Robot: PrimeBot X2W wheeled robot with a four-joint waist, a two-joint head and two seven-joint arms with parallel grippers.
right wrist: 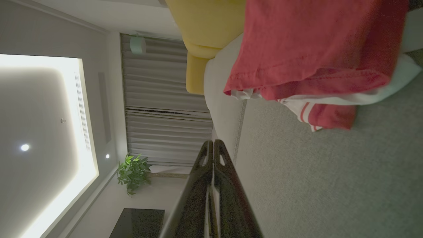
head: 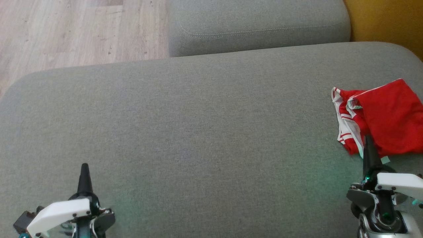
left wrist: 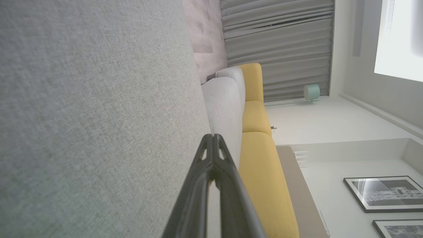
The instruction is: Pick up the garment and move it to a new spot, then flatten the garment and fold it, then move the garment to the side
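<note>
Garment [head: 390, 122] first, from the head view: a red piece with white-striped trim lies at 3 o'clock on the grey seat cushion [head: 205, 132], doubled over into a compact bundle against the frame's right edge. The right fingers [head: 367, 140] stand at 4 o'clock, clenched together into one dark spike. Their tip sits just at the bundle's near hem, but I cannot tell whether they touch it. The left fingers [head: 85, 167] are at 7 o'clock, likewise clenched on nothing, well apart from the cloth. A second grey cushion [head: 257, 23] sits at 12 o'clock, and wood floor [head: 66, 29] shows at 11 o'clock.

Seen from the left wrist, the left fingers [left wrist: 213, 138] are pressed shut. The bare grey cushion [left wrist: 92, 115] lies at 9 o'clock and a yellow sofa [left wrist: 261, 172] runs from 12 to 5 o'clock.

Seen from the right wrist, the right fingers [right wrist: 213, 142] are also shut and hold nothing. The garment [right wrist: 314, 49] lies near them at 1 o'clock, a red panel lying over the striped edge, resting on the cushion [right wrist: 330, 185].

Judging by the tidy bundle at the side and both sets of fingers empty, the last step looks done. It could equally be the pick-up not yet begun. If so, the next move calls for the right fingers to spread, tip down onto the near hem and pinch through both layers.
</note>
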